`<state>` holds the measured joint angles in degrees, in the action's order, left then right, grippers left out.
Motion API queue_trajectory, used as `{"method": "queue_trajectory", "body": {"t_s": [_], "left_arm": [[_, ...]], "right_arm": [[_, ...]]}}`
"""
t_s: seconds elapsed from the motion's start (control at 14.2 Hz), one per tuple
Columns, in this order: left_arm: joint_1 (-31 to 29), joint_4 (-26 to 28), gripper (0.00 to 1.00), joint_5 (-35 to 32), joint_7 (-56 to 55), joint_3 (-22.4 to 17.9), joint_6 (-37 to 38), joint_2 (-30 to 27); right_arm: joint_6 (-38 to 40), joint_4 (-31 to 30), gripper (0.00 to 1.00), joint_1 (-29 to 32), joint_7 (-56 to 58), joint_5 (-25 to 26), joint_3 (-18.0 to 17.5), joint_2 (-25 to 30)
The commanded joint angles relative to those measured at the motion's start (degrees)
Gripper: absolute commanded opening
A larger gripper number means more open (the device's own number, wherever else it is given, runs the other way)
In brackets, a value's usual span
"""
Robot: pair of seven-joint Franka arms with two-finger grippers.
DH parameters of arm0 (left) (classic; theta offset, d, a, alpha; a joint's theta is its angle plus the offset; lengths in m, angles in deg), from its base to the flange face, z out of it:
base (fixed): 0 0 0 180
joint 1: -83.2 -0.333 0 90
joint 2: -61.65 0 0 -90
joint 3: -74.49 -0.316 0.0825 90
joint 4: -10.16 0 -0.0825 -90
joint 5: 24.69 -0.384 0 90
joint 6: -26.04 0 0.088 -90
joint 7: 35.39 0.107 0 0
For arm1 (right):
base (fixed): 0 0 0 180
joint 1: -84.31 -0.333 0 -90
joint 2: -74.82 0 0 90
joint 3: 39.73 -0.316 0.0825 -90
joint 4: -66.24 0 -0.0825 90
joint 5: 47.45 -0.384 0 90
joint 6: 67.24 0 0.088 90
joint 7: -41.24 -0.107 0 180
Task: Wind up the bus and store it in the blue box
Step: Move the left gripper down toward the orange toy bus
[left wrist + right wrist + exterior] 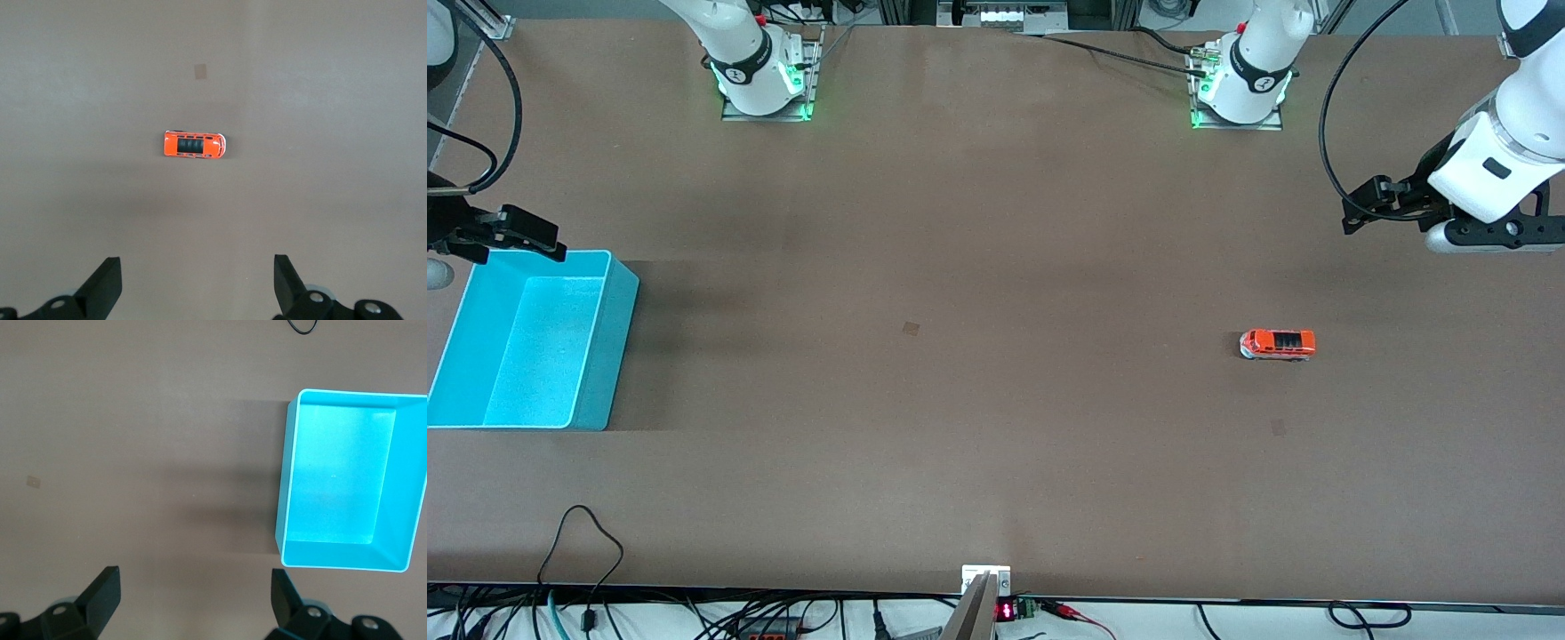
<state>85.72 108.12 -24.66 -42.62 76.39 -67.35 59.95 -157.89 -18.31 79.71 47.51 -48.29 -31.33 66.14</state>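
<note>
The orange bus stands on its wheels on the brown table toward the left arm's end; it also shows in the left wrist view, roof up. My left gripper hangs open and empty in the air over the table at that end, well apart from the bus. The light blue box stands open and empty at the right arm's end, and its wall shows in the right wrist view. My right gripper is open and empty high over the table beside the box, toward mid-table and the robot bases.
Two small tape patches lie on the table, one mid-table and one nearer the front camera than the bus. Cables and a small bracket lie at the table's front edge. The arm bases stand at the back.
</note>
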Motion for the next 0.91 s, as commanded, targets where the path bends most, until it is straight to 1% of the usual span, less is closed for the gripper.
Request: {"method": "queue_trajectory", "body": {"t_s": [0.0, 0.49, 0.63, 0.84], "left_arm": [[0.1, -1.6, 1.00, 0.9, -0.5, 0.0, 0.9, 0.7], [0.1, -1.7, 1.00, 0.9, -0.5, 0.0, 1.8, 0.9], [0.2, -1.9, 1.00, 1.6, -0.2, 0.1, 5.4, 0.9], [0.3, -1.9, 1.00, 1.6, 0.6, 1.6, 11.0, 0.9]], "right_arm": [[-0.1, -0.4, 1.00, 0.4, -0.8, -0.5, -0.1, 0.6], [-0.2, -0.4, 1.00, 0.6, -0.8, -0.5, -0.1, 0.5], [-0.5, -0.4, 1.00, 0.8, -0.7, -0.4, -0.1, 0.4], [-0.4, -0.4, 1.00, 0.8, 0.1, 0.1, -0.1, -1.3]]}}
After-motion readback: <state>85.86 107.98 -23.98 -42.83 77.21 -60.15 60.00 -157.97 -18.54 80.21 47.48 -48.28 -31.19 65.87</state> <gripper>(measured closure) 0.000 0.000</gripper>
